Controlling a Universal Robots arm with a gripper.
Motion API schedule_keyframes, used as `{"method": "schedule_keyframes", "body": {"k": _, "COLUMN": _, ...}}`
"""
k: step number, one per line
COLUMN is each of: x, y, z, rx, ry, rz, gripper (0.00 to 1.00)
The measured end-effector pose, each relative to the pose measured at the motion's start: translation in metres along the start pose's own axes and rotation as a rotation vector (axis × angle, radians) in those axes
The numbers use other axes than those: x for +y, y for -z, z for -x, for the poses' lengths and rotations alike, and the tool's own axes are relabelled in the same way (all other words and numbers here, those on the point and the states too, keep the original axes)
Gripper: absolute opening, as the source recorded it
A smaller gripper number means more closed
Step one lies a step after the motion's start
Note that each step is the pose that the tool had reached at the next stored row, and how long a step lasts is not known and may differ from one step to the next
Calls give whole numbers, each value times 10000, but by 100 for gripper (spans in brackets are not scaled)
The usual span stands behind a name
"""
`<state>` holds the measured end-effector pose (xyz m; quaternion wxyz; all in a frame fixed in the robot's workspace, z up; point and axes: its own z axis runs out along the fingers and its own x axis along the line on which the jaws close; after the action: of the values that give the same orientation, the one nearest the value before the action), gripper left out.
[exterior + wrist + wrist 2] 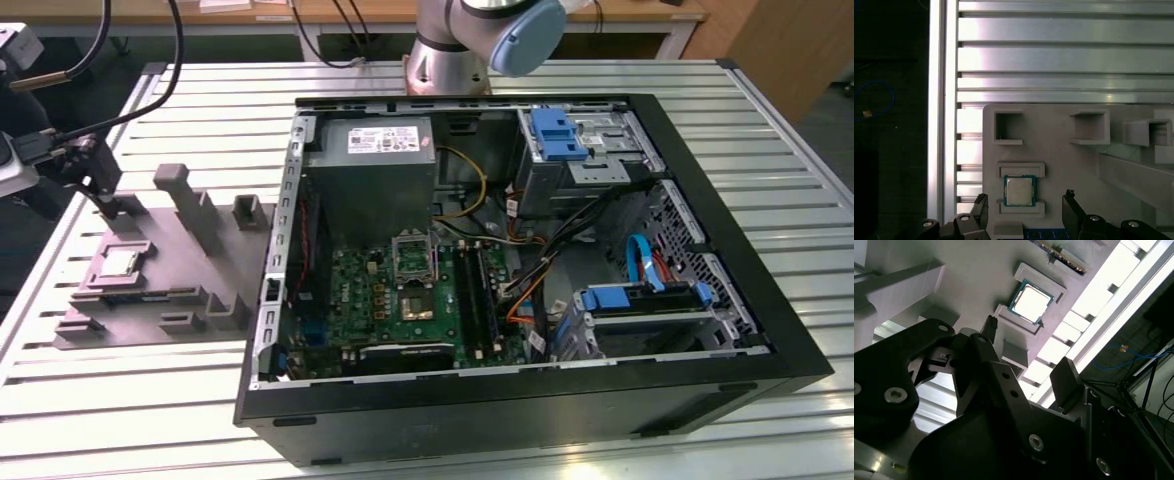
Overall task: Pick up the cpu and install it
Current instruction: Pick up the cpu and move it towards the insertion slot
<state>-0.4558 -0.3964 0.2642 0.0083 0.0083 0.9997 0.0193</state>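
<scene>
A slatted aluminium worktop (801, 130) carries an open black computer case (534, 410). Inside the case, a grey power supply box (380, 180) sits just beside a green motherboard (387, 310). A metal-framed socket bracket (411, 255) is toward the board's far edge. Blue-tabbed drive cages (561, 135) stand toward the exterior view's right. Beside the case, on the exterior view's left, lies a grey moulded tray (187, 268) with upright blocks.

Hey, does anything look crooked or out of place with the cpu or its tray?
Nothing stands out. The cpu lies flat and square in its recess in the grey tray, with no tilt or visible damage.
</scene>
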Motion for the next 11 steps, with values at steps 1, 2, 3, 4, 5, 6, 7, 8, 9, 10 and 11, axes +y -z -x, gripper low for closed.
{"method": "schedule_keyframes", "body": {"k": 1, "x": 0, "y": 0, "z": 0, "rx": 0, "ry": 0, "rz": 0, "gripper": 69}}
{"method": "schedule_keyframes", "body": {"k": 2, "x": 0, "y": 0, "z": 0, "rx": 0, "ry": 0, "rz": 0, "gripper": 69}}
{"method": "schedule_keyframes", "body": {"k": 3, "x": 0, "y": 0, "z": 0, "rx": 0, "ry": 0, "rz": 0, "gripper": 69}}
{"method": "schedule_keyframes", "body": {"k": 4, "x": 0, "y": 0, "z": 0, "rx": 0, "ry": 0, "rz": 0, "gripper": 69}}
{"method": "schedule_keyframes", "body": {"k": 5, "x": 0, "y": 0, "z": 0, "rx": 0, "ry": 0, "rz": 0, "gripper": 69}}
{"method": "schedule_keyframes", "body": {"k": 6, "x": 0, "y": 0, "z": 0, "rx": 0, "ry": 0, "rz": 0, "gripper": 69}}
{"method": "schedule_keyframes", "body": {"k": 7, "x": 0, "y": 0, "z": 0, "rx": 0, "ry": 0, "rz": 0, "gripper": 69}}
{"method": "schedule_keyframes", "body": {"k": 8, "x": 0, "y": 0, "z": 0, "rx": 0, "ry": 0, "rz": 0, "gripper": 69}}
{"method": "schedule_keyframes", "body": {"k": 9, "x": 0, "y": -1, "z": 0, "rx": 0, "ry": 0, "rz": 0, "gripper": 69}}
{"method": "schedule_keyframes", "body": {"k": 10, "x": 0, "y": -1, "z": 0, "rx": 0, "ry": 0, "rz": 0, "gripper": 69}}
{"method": "schedule_keyframes", "body": {"k": 11, "x": 0, "y": -1, "z": 0, "rx": 0, "ry": 0, "rz": 0, "gripper": 69}}
